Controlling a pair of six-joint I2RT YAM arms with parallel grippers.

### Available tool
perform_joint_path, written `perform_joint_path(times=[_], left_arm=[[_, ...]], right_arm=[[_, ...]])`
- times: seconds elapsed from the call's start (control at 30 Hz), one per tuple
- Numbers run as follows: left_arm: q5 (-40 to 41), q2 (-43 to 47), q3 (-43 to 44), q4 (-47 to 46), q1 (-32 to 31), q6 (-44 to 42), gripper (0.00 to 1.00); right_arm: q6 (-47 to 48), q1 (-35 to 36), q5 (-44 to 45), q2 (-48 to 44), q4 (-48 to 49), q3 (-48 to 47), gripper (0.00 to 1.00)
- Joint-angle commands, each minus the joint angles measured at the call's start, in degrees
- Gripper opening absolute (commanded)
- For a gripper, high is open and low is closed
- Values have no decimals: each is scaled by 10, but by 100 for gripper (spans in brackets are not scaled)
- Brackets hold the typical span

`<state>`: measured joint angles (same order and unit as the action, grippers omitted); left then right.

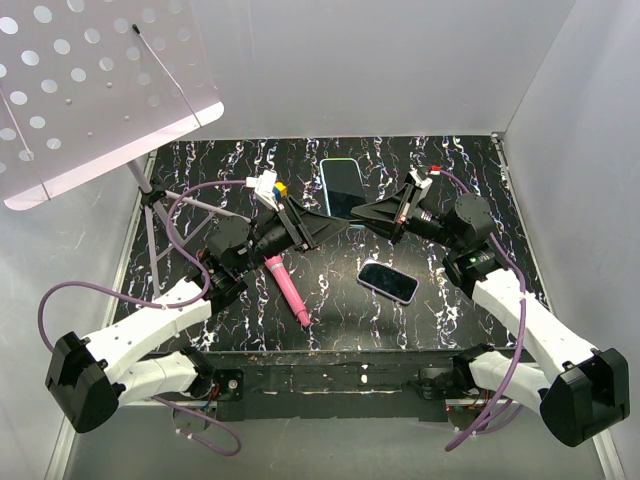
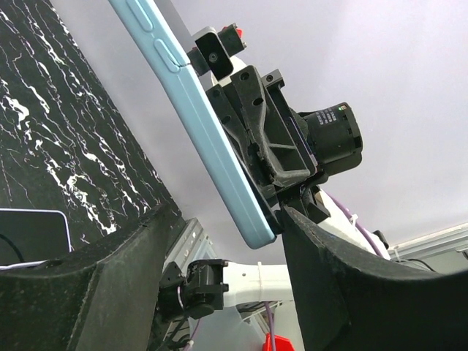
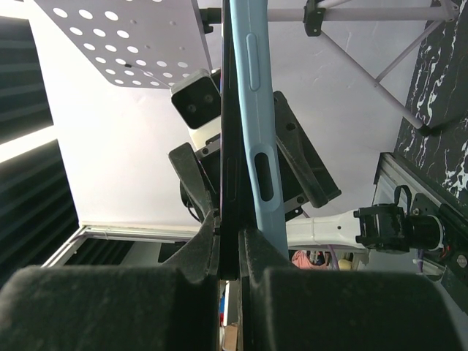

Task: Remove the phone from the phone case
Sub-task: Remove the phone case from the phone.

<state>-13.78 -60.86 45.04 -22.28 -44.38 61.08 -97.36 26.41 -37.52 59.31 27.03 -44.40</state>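
The phone [image 1: 342,188] is held up on edge above the back of the table, inside its light blue phone case [image 2: 197,110]. My right gripper [image 3: 229,252] is shut on the dark phone [image 3: 229,183] at its lower edge. Beside the right finger the blue phone case [image 3: 256,131] stands peeled a little away from the phone. My left gripper [image 2: 223,219] is open, and the case's lower corner sits between its fingers, close to the right finger [image 2: 344,278]. In the top view the left gripper [image 1: 330,228] and the right gripper [image 1: 358,210] meet under the phone.
A second dark phone [image 1: 388,282] lies flat on the marbled table [image 1: 470,170] at front right. A pink pen [image 1: 287,285] lies front centre. A white perforated board [image 1: 90,80] on a thin stand [image 1: 150,195] overhangs the back left. Grey walls enclose the table.
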Motion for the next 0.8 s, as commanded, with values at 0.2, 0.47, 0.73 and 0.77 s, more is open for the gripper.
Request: perform_joint_path(times=[0.2,0.47,0.73,0.77], left_arm=[[-35,6,-11,-31,-4,2,62],[-36,7,-9,-16,-4,-7,65],[-25,-1,-7,-7,-4,-10,52],[-20,0,-7,-1,-4,-9,51]], right_arm=[[-8,2,4,-17,77,2,1],[-8,1,6,-17,77,4,1],[-13,1,4,-18,79,0,1],[-13,1,3,-19,79,-2,1]])
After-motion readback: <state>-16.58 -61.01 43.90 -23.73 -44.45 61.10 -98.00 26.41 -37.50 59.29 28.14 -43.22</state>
